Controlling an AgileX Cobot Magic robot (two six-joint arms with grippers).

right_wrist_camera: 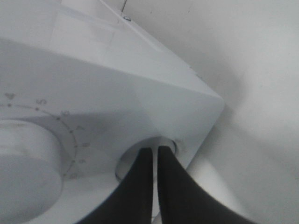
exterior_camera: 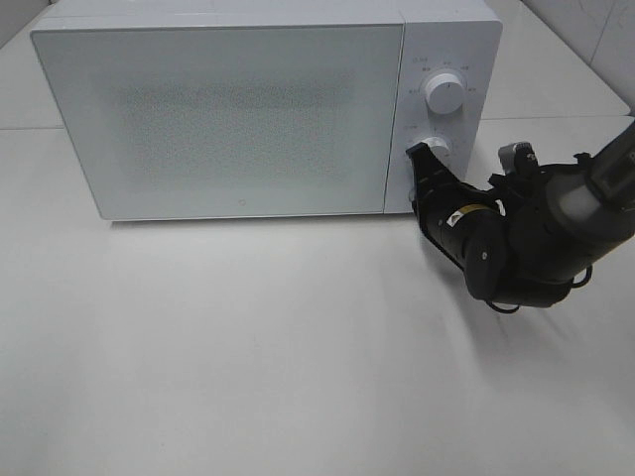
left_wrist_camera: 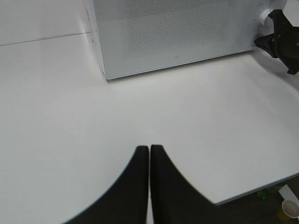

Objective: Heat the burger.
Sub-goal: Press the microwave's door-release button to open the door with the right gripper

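The burger is not in view in any frame. The white microwave (exterior_camera: 228, 109) stands at the back of the table with its door closed; it also shows in the left wrist view (left_wrist_camera: 177, 32) and the right wrist view (right_wrist_camera: 140, 93). My right gripper (exterior_camera: 422, 157) is at the lower knob (exterior_camera: 440, 147) of the control panel. In the right wrist view its fingers (right_wrist_camera: 155, 151) are together, tips against that knob (right_wrist_camera: 126, 161). My left gripper (left_wrist_camera: 149, 148) is shut and empty, above the bare table in front of the microwave.
The upper knob (exterior_camera: 444, 92) sits above the lower one, with a numbered dial around it (right_wrist_camera: 25, 158). The white table (exterior_camera: 248, 347) spreads in front of the microwave. Its front edge shows in the left wrist view (left_wrist_camera: 261, 189), with a cup (left_wrist_camera: 289, 208) on the floor beyond.
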